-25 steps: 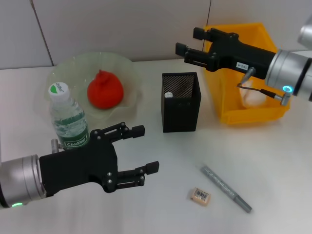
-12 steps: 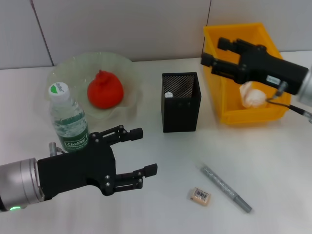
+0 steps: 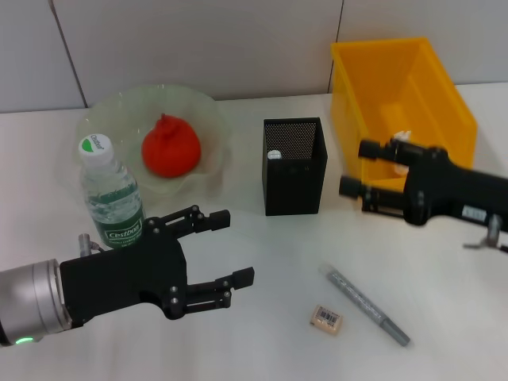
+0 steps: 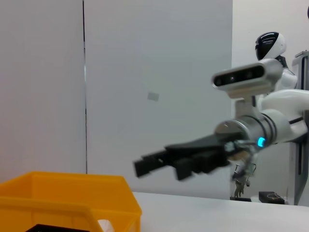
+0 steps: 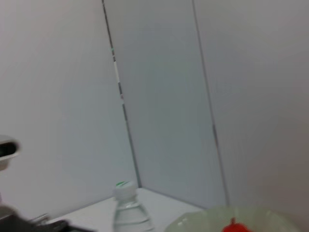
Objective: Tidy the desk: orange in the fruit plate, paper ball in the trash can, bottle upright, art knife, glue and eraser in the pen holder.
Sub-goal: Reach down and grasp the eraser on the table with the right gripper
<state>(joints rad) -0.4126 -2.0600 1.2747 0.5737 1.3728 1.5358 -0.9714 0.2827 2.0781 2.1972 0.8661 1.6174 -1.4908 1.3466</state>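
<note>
Eraser (image 3: 326, 318) lies flat on the counter (image 3: 444, 278), near the knife (image 3: 365, 305). Small, light, stiff; I'd pinch its long sides. Both my pincers, right (image 3: 352, 168) and left (image 3: 234, 248), gape wide, empty.

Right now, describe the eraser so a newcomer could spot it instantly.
Start at the black mesh pen holder mid-desk and look toward the near edge. There a grey knife lies diagonally; the eraser sits just beside it, apart. It is the smallest item, a beige block with a barcode sleeve.
</note>
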